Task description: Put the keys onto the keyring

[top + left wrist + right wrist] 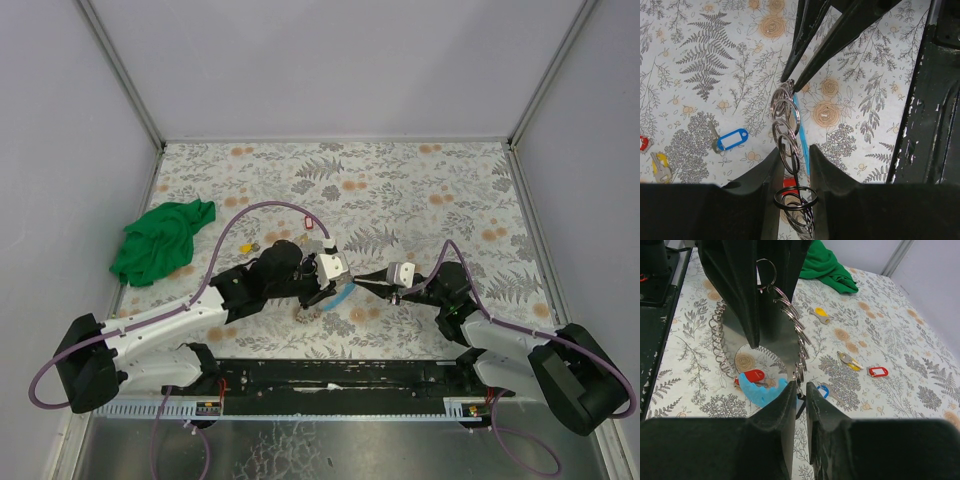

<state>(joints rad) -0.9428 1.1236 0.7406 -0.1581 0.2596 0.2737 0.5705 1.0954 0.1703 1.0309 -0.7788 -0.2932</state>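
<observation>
Both arms meet over the middle of the flowered counter (420, 180), nose to nose. The left gripper (792, 155) has its jaws pinching one end of the chain of keyrings (786, 131). The right gripper (800, 387) has its jaws pressed onto the other end, so the chain hangs strung between them above the surface.

The keys are all down on the counter, loose. The blue-tagged key (732, 140) lies just beside the chain on the far side. Beyond it there's a yellow key (660, 167), then a red-tagged key (877, 371), each lying apart from the others. A yellow-tagged key (821, 314) sits further off towards the green cloth (160, 240), which is bunched near the left wall.

Right under the chain it's crowded. Another red-tagged key (754, 376) lies below the rings, and a blue jagged-edged piece (762, 392) hangs above it with the rings. From the right wrist the left arm's dark fingers fill the upper frame and block the view of the counter behind them.
</observation>
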